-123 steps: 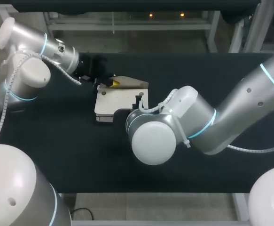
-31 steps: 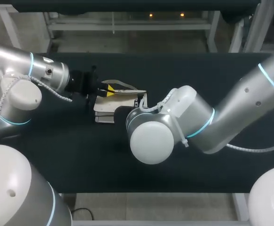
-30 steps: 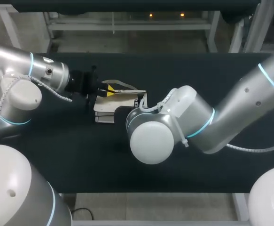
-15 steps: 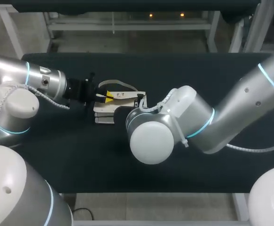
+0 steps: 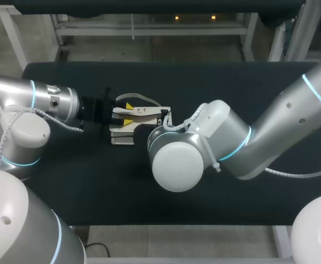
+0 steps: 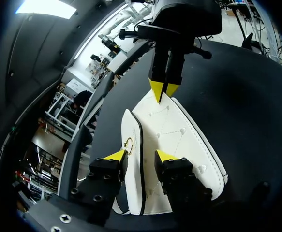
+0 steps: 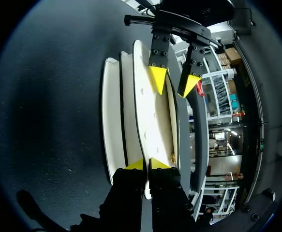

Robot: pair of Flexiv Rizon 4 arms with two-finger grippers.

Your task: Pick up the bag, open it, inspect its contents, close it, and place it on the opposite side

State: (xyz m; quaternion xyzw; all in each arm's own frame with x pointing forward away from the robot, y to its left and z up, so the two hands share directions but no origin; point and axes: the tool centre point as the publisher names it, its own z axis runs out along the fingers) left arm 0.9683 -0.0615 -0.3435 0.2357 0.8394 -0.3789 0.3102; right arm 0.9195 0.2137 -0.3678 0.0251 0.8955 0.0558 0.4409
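A white bag with a flap and a small gold clasp lies flat on the black table, left of the middle. My left gripper is at the bag's left end and open. Its yellow tips straddle the flap's edge in the left wrist view, with a gap on either side. My right gripper is at the opposite end, shut on the bag's edge. In the head view my right arm's elbow hides that gripper. The left wrist view shows it pinched on the far rim of the bag.
The bag's strap loops out behind it. The black table stretches wide to the right. My right arm crosses from the right edge to the middle, its elbow low over the table's front half.
My left gripper has opened and let go of the flap, which has dropped flat onto the bag. The left arm has moved slightly toward the table's front edge. The right arm has not moved.
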